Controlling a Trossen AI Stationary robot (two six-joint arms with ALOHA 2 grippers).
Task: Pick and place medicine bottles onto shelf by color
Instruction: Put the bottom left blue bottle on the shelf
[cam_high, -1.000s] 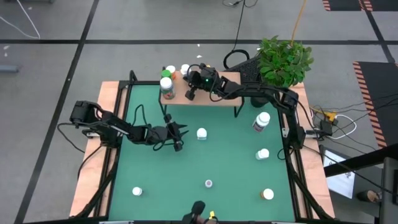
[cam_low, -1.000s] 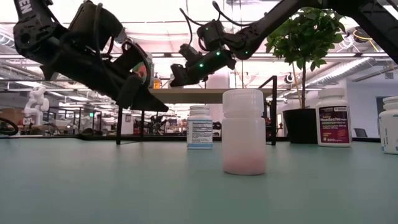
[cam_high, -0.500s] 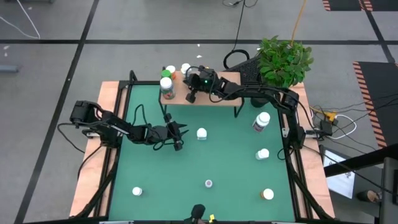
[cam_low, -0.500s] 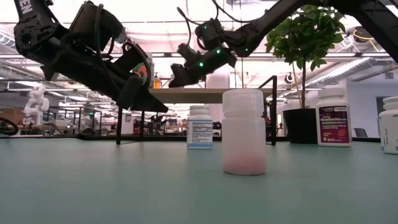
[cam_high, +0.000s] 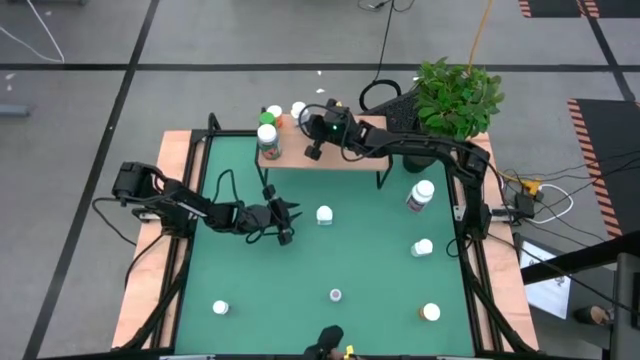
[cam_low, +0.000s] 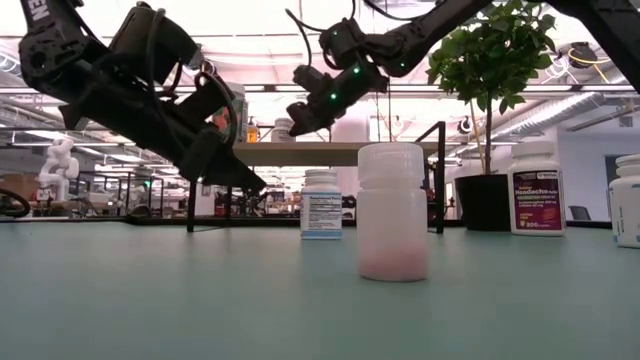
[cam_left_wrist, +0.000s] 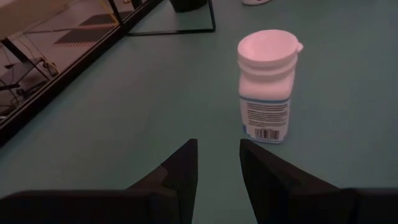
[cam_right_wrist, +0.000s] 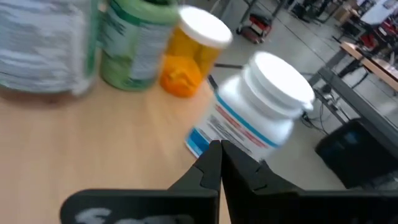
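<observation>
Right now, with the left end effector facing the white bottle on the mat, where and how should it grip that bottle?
Grip the white bottle around its cylindrical body, below the wider cap, coming in level from the left end effector's side. It stands upright on the green mat with clear space around it, so open fingers can probably straddle the labelled wall. The fingers now stand short of it, slightly off to one side.

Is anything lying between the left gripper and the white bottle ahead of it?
No. In the left wrist view, only bare green mat lies between the left gripper and the white bottle.
</observation>
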